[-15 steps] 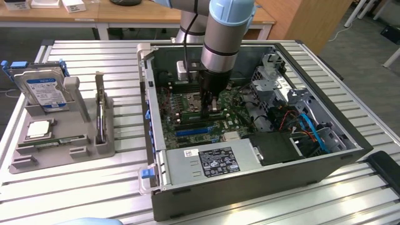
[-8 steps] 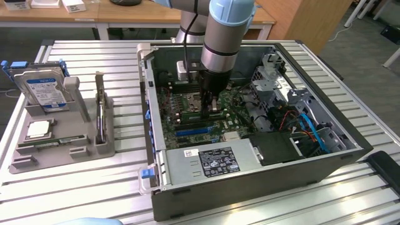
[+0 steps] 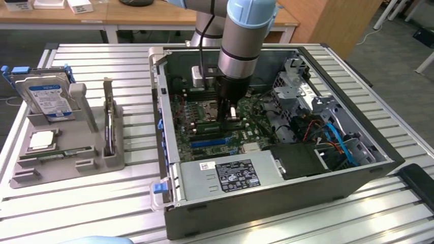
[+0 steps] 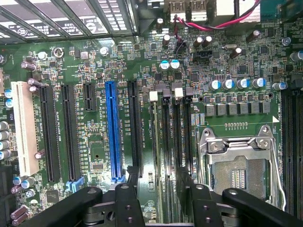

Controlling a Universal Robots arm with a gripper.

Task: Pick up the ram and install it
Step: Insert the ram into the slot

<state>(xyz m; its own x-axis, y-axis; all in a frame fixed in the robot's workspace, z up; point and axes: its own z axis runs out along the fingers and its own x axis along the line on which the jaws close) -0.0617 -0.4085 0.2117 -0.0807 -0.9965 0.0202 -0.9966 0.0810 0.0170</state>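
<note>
One gripper point(image 4: 164, 201) hangs inside one open computer case point(image 3: 285, 201), its two fingers point(image 4: 128, 203) part open, gripping nothing. One ram point(image 4: 157, 151) stands edge-on in a memory slot between them. One blue slot point(image 4: 111, 127) lies nearby; the board lettering is unreadable.

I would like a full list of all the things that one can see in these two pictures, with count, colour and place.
table: one, silver slats, under everything
PC case: one, black, open, on the table
motherboard: one, green, inside the case
memory slots: several, black, beside the CPU socket
CPU socket: one, silver, empty, on the motherboard
power supply: one, grey, labelled, inside the case
cables: several, blue, red, black, in the case at the exterior view's right
tray: one, grey, at the exterior view's left
hard drive: one, blue-white label, standing in the tray
CPU chip: one, silver, in the tray
ram: one, green, lying in the tray
arm: one, silver and light blue, over the case
hand: one, black, open, astride the memory slots
</note>
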